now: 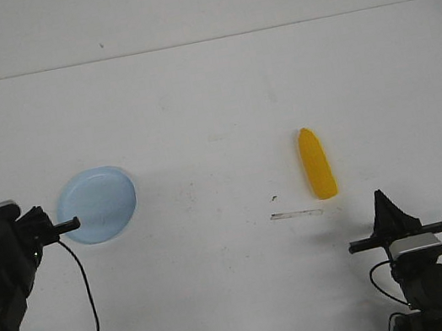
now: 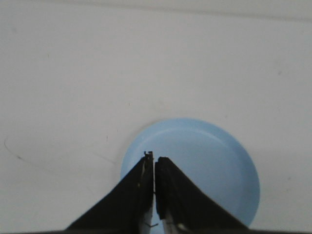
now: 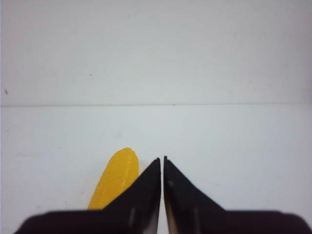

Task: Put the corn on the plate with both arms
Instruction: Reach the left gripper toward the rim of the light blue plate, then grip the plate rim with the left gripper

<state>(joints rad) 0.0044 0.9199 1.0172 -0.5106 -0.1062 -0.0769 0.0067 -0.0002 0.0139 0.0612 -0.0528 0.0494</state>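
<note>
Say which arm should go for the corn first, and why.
Right. The corn lies just ahead of the right gripper, both on the table's right side. The left gripper sits far off at the plate. Both grippers are shut and empty.

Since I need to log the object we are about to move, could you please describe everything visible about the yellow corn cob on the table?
The bright yellow, tapered corn cob looks like smooth plastic with faint kernel texture. It lies flat on the white table, right of centre, its narrower rounded tip pointing away from the robot and its wider end nearer. Nothing touches it: the closed right gripper sits short of it, slightly to one side, and the pale blue round plate lies far off to the left.
</note>
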